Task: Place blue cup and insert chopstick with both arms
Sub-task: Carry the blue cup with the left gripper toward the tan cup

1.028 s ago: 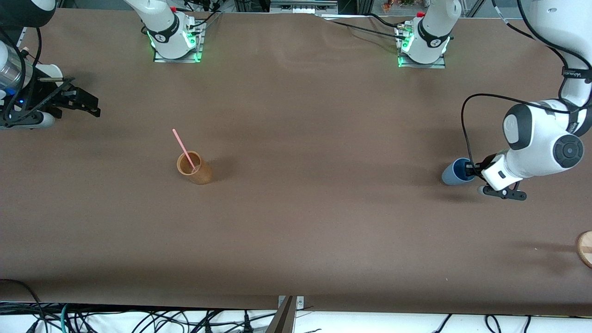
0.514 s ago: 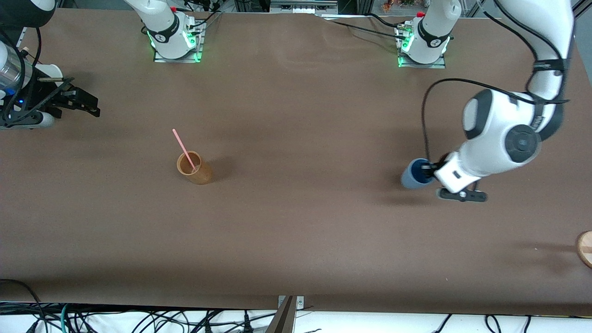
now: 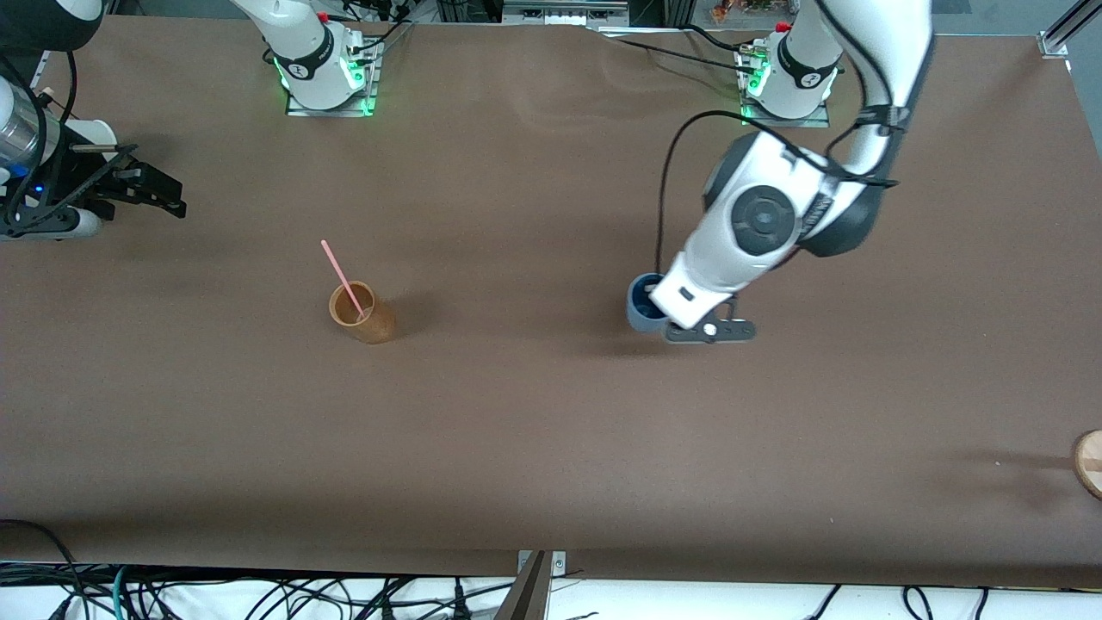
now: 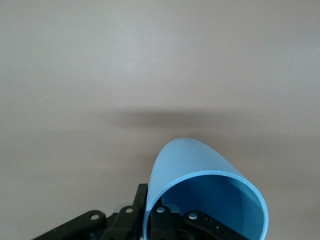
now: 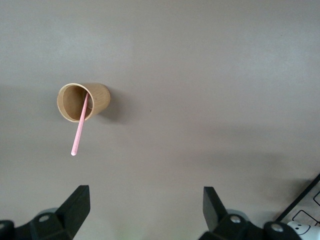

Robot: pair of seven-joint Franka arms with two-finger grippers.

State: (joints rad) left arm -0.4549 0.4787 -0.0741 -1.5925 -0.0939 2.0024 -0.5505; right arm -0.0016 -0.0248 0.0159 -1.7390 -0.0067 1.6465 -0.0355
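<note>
Cup (image 3: 640,303) pinched by left gripper (image 3: 667,320), airborne mid-table: placing step. Next: set down upright. Right gripper (image 3: 142,191) spread, waiting; chopstick (image 3: 342,278) sits in brown cup (image 3: 363,315).

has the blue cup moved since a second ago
Yes. The left gripper has carried the blue cup toward the right arm's end, closer to the wooden cup, which stayed put.

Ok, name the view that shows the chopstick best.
The right wrist view: the chopstick shows whole, its lower end in the wooden cup, leaning out past the rim. The front view shows it smaller. The left wrist view misses it.
</note>
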